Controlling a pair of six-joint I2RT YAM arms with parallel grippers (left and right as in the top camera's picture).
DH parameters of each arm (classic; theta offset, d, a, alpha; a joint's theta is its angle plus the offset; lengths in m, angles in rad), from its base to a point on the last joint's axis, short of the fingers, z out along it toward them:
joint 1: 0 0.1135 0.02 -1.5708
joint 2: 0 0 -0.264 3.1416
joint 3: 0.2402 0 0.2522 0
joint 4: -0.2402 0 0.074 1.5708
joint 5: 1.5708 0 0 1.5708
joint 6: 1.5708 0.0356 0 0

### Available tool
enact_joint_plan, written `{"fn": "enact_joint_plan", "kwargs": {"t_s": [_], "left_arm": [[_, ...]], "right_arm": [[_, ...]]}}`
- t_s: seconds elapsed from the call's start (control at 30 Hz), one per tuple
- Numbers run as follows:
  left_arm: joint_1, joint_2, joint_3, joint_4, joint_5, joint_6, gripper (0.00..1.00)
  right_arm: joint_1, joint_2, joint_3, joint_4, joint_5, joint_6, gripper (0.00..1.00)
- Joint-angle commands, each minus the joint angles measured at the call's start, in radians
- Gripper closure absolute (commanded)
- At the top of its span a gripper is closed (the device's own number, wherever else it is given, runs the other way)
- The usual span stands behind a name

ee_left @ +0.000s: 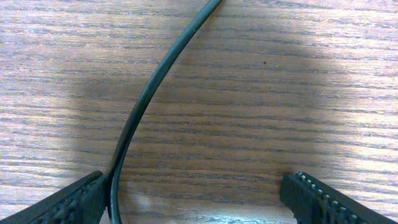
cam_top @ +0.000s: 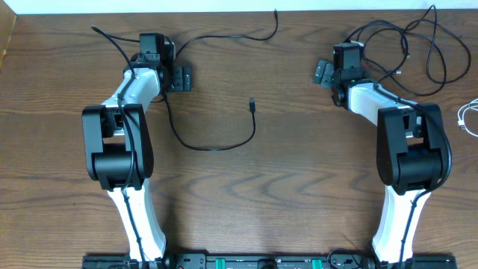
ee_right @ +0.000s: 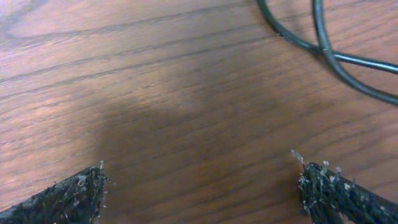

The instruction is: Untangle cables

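Left wrist view: left jaws stand wide, one black cable (ee_left: 155, 78) running lengthwise away between them, close against one finger. Right jaws also gape empty, tangled cables (ee_right: 323, 48) ahead, off right.

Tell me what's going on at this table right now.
Two robot arms are working on cables on a wooden table. The left gripper is open and sits low over a single black cable that lies loosely spread out. The cable runs beside one finger, unclamped. The right gripper is open too and holds nothing, next to the tangled black bundle near the far right corner. A white cable lies at the right edge.
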Motion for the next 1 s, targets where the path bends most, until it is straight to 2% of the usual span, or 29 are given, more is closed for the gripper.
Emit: {"fn": "enact_joint_plan", "kwargs": {"t_s": [0.0,0.47,0.97], "left_arm": [[0.003,0.056,-0.037,-0.027,0.017,0.002,0.08],[0.003,0.056,-0.037,-0.037,0.017,0.002,0.08],[0.003,0.056,-0.037,-0.038,0.017,0.002,0.08]], "right_arm": [[-0.008,0.042,-0.002,0.003,0.069,0.003,0.01],[-0.142,0.042,-0.002,0.086,0.094,0.003,0.01],[-0.357,0.042,-0.002,0.086,0.095,0.003,0.01]]}}
